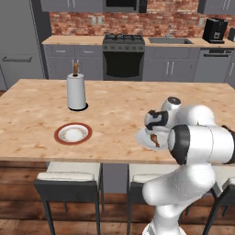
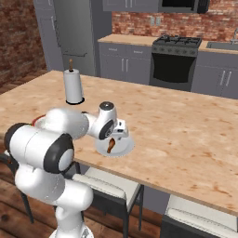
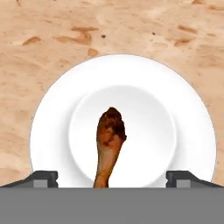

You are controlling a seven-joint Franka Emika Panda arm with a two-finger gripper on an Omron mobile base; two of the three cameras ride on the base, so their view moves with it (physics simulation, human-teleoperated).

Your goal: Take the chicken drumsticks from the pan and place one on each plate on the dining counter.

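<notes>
You can see one brown chicken drumstick (image 3: 109, 140) lying flat in the middle of the white plate with the pale rim (image 3: 57, 109), its fat end up and its thin bone pointing down in the hand view. That plate sits near the front edge of the light wood table (image 1: 119, 114). The other plate, white with a red rim (image 1: 73, 134), sits to its left on the same table.

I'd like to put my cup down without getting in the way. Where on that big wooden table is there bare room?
The dining counter is bare between the paper towel roll and its right end, and along the far edge. It's crowded at the near edge: the open gripper hovers over the pale-rimmed plate with a drumstick, and the red-rimmed plate sits left.
</notes>
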